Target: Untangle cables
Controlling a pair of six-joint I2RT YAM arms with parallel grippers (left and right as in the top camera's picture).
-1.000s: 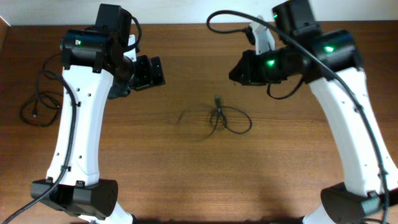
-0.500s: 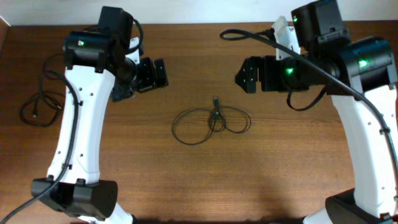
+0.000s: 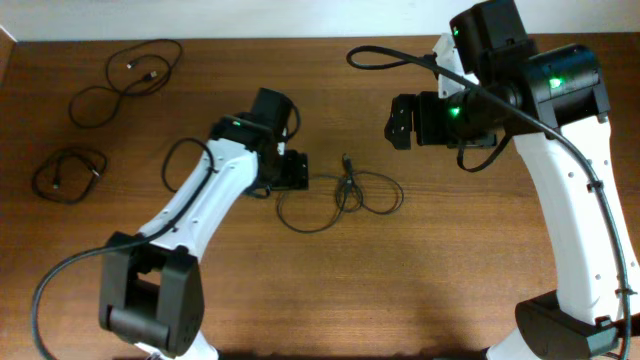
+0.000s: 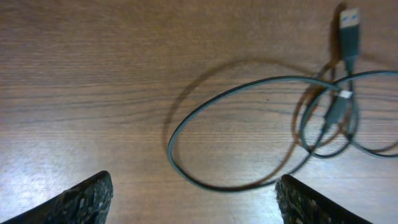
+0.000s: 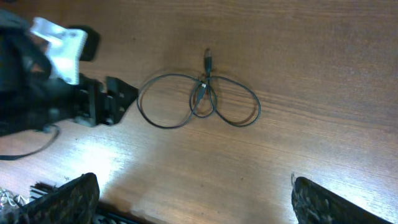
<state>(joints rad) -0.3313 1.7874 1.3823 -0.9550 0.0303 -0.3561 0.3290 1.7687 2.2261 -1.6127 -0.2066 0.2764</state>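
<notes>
One thin black cable lies in the middle of the table in two crossed loops, its plug pointing away. In the left wrist view its near loop and plug ends lie just ahead of my left gripper, whose jaws stand wide apart with nothing between them. From overhead, the left gripper is low at the left edge of that loop. My right gripper hangs open, high and to the cable's right. The right wrist view shows the whole cable far below.
Two more cables lie apart on the table: a loose looped one at the far left back and a small coil near the left edge. The left arm's thicker black lead arcs beside its forearm.
The cable went from lifted and blurred to lying flat. My left arm swung down from the back left to its left loop, uncovering the back-left cable. The right arm drew back to the right.
</notes>
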